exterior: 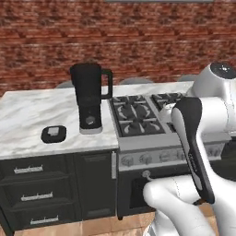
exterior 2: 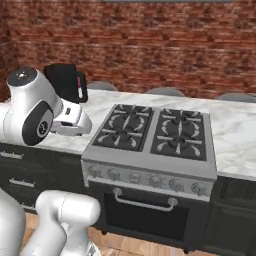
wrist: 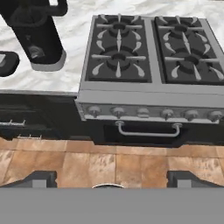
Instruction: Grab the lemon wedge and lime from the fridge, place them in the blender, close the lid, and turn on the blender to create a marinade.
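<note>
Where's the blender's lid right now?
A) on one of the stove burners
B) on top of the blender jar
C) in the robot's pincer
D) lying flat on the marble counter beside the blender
D: the lid lies flat on the marble counter to the left of the blender, whose jar top is open; the stove burners carry nothing.

Kitchen, gas stove (exterior: 138, 115), marble counter (exterior: 27, 115), seemingly brick wall (exterior: 115, 37)

Arm folded, claw (wrist: 112, 177) wide open — empty
</note>
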Robot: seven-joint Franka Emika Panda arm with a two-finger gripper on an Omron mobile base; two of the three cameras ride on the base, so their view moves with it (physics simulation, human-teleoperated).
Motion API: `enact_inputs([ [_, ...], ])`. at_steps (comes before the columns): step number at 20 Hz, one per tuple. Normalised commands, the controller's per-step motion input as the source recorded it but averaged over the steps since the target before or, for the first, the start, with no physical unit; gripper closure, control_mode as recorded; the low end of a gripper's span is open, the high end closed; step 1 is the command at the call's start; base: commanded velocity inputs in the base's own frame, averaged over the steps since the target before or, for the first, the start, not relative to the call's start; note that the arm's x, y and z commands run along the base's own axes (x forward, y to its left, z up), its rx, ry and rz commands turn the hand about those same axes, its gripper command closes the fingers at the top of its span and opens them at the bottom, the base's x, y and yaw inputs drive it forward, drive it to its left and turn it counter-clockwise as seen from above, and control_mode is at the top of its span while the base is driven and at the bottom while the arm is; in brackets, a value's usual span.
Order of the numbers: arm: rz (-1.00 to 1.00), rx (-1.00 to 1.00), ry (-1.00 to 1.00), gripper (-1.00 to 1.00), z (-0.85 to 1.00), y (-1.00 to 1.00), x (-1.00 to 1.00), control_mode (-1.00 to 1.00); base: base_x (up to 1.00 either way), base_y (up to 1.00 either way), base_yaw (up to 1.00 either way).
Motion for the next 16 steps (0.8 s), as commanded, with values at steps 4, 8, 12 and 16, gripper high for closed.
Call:
enact_inputs([
  [4, 0.00, 0.00, 0.00, -1.00, 0.00, 0.00, 0.00, 1.00, -0.77, -0.10, -0.58],
  [8, 0.00, 0.00, 0.00, -1.00, 0.00, 0.00, 0.00, 1.00, -0.28, -0.19, -0.71],
  [12, 0.00, 0.00, 0.00, -1.00, 0.00, 0.00, 0.00, 1.00, 0.00, -0.38, -0.79],
  [16, 0.00, 0.00, 0.00, -1.00, 0.00, 0.00, 0.00, 1.00, 0.00, -0.57, -0.77],
])
